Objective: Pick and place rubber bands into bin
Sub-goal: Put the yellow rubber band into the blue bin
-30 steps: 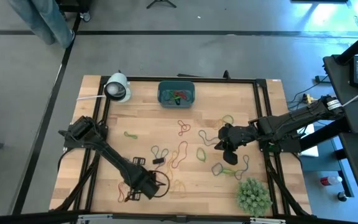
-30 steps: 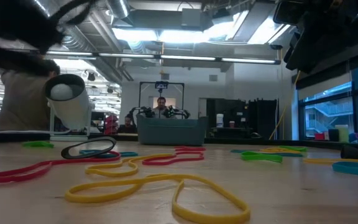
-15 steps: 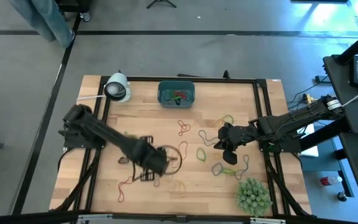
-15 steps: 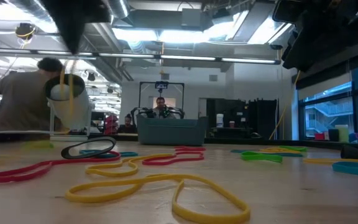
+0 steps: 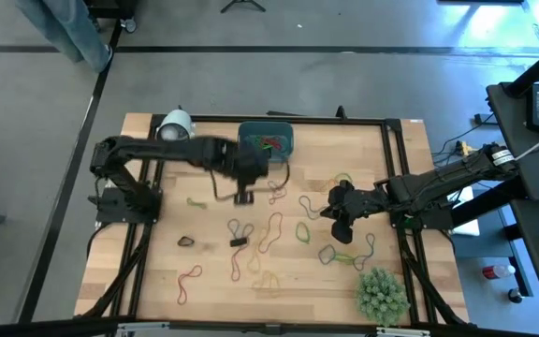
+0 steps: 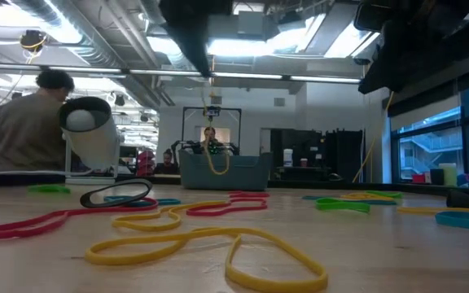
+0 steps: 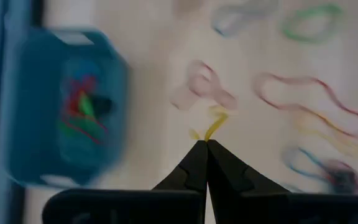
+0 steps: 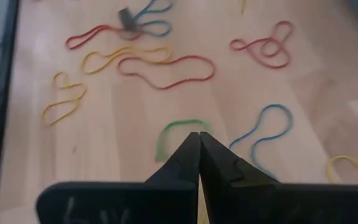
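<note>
We see the left gripper (image 7: 202,144) pinching a thin yellow rubber band (image 7: 211,126) just beside the teal plastic bin (image 5: 266,141). Floppy, twisted rubber bands (image 5: 271,227) litter the wooden table (image 5: 213,271). The right gripper (image 8: 199,138) hovers, fingers together, empty.

The high view looks straight down on the whole table (image 5: 344,281). The low view sits at tabletop level, facing the far bin (image 6: 222,171), which the high and left wrist views share.
</note>
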{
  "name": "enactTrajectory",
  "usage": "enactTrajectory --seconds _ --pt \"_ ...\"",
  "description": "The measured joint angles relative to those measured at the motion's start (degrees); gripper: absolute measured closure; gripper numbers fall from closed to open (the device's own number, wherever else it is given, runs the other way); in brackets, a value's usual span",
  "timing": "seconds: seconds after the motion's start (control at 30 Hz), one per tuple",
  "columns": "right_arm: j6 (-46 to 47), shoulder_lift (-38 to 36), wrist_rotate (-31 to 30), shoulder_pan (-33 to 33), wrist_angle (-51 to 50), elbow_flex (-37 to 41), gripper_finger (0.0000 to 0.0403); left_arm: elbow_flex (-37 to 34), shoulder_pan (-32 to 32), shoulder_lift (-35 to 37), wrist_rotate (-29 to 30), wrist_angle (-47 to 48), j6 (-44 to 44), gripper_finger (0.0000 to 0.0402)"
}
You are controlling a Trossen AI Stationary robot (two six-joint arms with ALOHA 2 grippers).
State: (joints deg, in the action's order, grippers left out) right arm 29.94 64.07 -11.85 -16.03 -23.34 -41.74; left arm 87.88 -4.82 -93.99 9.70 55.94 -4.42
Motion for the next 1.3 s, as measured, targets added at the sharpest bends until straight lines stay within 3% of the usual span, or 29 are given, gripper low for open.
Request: enactTrajectory --seconds 0.13,0.27,0.53,0.8,1.0,1.3 --pt "1.8 0.0 -4.74 0.56 0.01 0.0 0.0394 0.02 -9.09 -1.01 -1.85 -9.55 -8.96 0.04" --pt "4.59 0.0 -8.83 2.51 0.01 0.0 0.0394 0.02 -17.46 -2.71 -7.55 -17.6 -15.12 0.04" --pt "10.93 0.0 -9.9 8.31 0.05 0.0 0.0394 0.04 -28.17 -10.83 -17.99 -20.34 -25.24 0.04" --pt "15.03 0.0 -9.88 11.66 0.8 0.0 0.0394 0.04 -29.81 -21.78 -17.66 -24.52 -29.4 0.04" --pt "14.95 0.0 -9.86 13.48 2.24 0.0 0.0394 0.02 -29.63 -24.86 -13.43 -24.95 -28.64 0.0393" --pt "12.9 0.0 -9.82 14.49 2.19 0.0 0.0394 0.02 -29.19 -24.93 -13.89 -24.86 -24.94 0.0301"
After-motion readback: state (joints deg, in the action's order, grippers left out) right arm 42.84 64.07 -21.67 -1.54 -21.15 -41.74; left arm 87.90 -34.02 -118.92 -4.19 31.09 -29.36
